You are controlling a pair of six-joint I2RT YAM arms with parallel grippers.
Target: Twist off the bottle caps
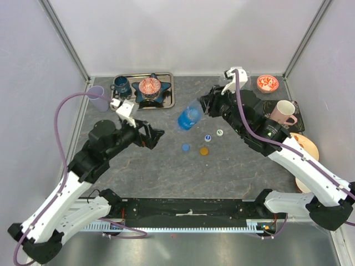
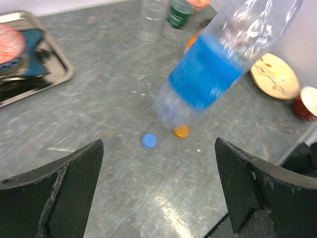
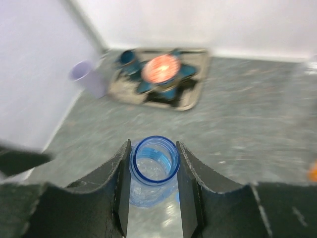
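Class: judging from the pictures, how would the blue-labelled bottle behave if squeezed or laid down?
The bottle looks clear and empty, so probably light. Uncapped, with the right hand on its neck, its thin wall would likely dent under a squeeze. Its round body would probably roll.

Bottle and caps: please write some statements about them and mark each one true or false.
1. The right tool is shut on the neck of the bottle. True.
2. The bottle has a cap on. False: its mouth is open.
3. The left tool is shut on a cap. False: it is open and holds nothing.
4. The blue cap and the orange cap lie on the table. True.
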